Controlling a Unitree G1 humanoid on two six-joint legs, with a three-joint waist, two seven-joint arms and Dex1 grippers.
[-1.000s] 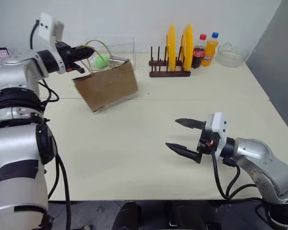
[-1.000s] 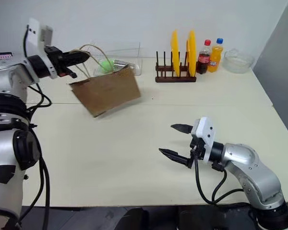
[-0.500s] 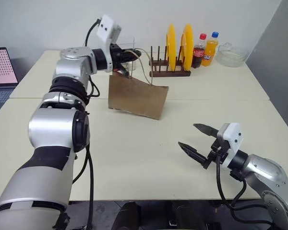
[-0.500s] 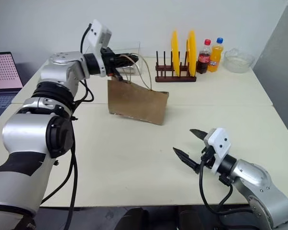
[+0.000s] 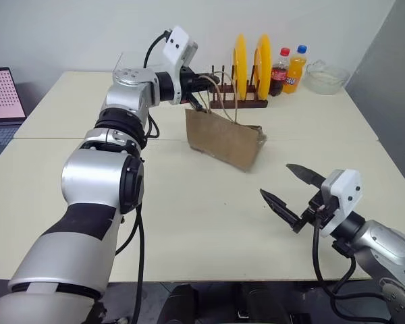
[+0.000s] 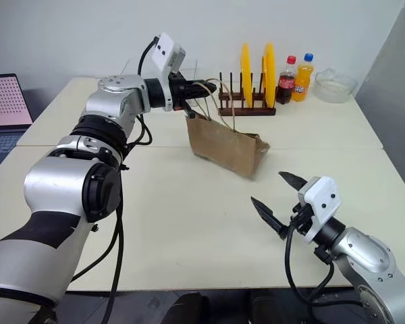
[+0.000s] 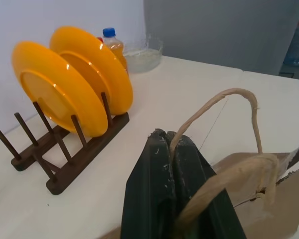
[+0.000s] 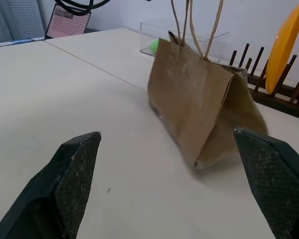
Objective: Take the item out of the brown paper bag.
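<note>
The brown paper bag (image 5: 224, 138) hangs tilted by its tan cord handles (image 7: 230, 95), its lower edge down at the table in front of the dish rack. My left gripper (image 5: 208, 84) reaches level across the table and is shut on those cords, as its black fingers (image 7: 154, 174) show in the left wrist view. The bag's creased side (image 8: 192, 99) faces my right gripper (image 5: 275, 180), which hovers open over the near right of the table, a short way from the bag. The green item shows behind the bag in the right wrist view.
A wooden dish rack (image 5: 237, 102) with two yellow plates (image 5: 262, 59) stands just behind the bag. A cola bottle (image 5: 280, 71), an orange soda bottle (image 5: 296, 67) and a glass bowl (image 5: 326, 77) are at the far right. A clear box (image 8: 189, 35) sits behind the bag, a laptop (image 5: 1, 94) at far left.
My left arm has swung the bag from the far left to the middle of the table, by the dish rack. The right gripper drifted slightly rightward and nearer, still open.
</note>
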